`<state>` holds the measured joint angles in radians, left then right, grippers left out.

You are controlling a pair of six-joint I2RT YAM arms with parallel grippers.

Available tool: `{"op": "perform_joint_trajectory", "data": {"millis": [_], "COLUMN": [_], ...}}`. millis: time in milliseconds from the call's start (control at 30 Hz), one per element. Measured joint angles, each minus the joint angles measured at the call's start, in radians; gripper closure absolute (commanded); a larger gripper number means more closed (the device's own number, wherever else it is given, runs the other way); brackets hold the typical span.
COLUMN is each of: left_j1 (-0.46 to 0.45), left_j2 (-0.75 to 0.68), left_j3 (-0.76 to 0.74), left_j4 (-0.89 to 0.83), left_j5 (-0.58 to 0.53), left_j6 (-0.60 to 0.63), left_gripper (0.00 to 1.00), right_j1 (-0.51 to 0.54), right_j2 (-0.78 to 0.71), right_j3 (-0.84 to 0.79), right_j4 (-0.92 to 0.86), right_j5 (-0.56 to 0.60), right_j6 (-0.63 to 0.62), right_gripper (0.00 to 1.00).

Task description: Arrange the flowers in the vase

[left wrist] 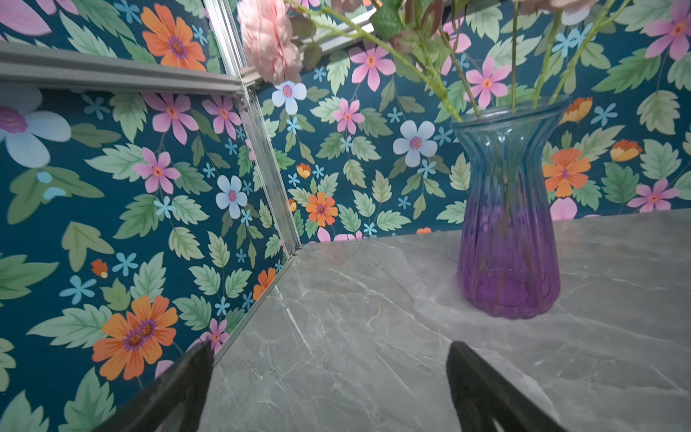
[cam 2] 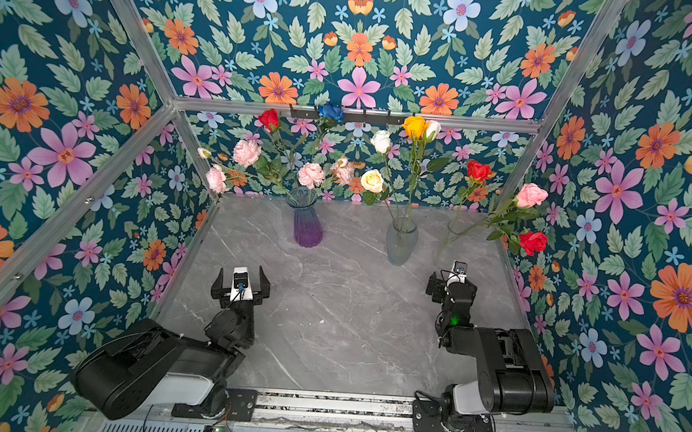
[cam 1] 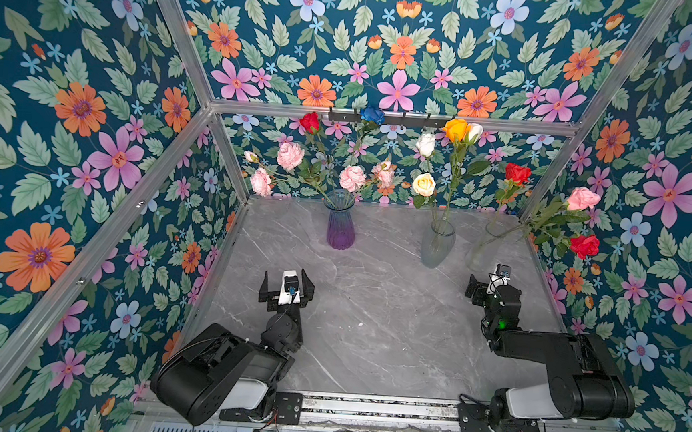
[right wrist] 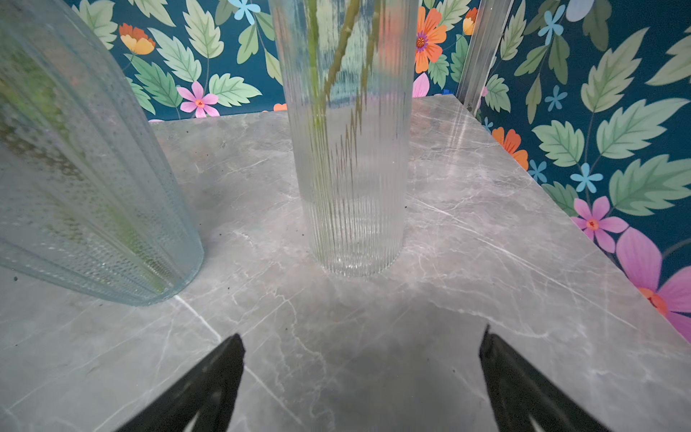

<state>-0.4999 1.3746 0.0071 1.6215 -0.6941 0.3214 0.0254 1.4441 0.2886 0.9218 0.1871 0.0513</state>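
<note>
Three vases stand at the back of the grey marble table, and all the flowers stand in them. The purple-and-blue vase holds pink carnations, a red rose and a blue rose. The pale blue vase holds orange, white and cream roses. The clear ribbed vase holds red roses and a pink one. My left gripper is open and empty, short of the purple vase. My right gripper is open and empty before the ribbed vase.
Floral-wallpapered walls with aluminium frame posts close in the table on three sides. A black hook rail runs along the back wall. Both arm bases sit on a rail at the front edge.
</note>
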Motion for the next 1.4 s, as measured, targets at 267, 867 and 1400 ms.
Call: {"op": "perform_joint_trajectory", "data": {"millis": [267,867,1400], "left_j1": [0.179,0.452,0.491], "left_j2": [0.158,0.245,0.241], "left_j3": [0.035,0.254,0.278], "left_j4": [0.001,-0.292,-0.367], "left_j5": [0.09,0.412,0.642], "left_j6": [-0.113,-0.323,-0.314], "left_gripper": [0.04,0.0,0.0], "right_j1": [0.0,-0.001,-0.039], "right_j2": [0.0,-0.004,-0.009], "right_j3": [0.0,-0.018,0.011], "right_j4": [-0.002,0.016,-0.018], "right_j5": [0.0,-0.034,-0.171], "right_j6": [0.002,-0.006,-0.015], "right_gripper": [0.01,0.01,0.01]}}
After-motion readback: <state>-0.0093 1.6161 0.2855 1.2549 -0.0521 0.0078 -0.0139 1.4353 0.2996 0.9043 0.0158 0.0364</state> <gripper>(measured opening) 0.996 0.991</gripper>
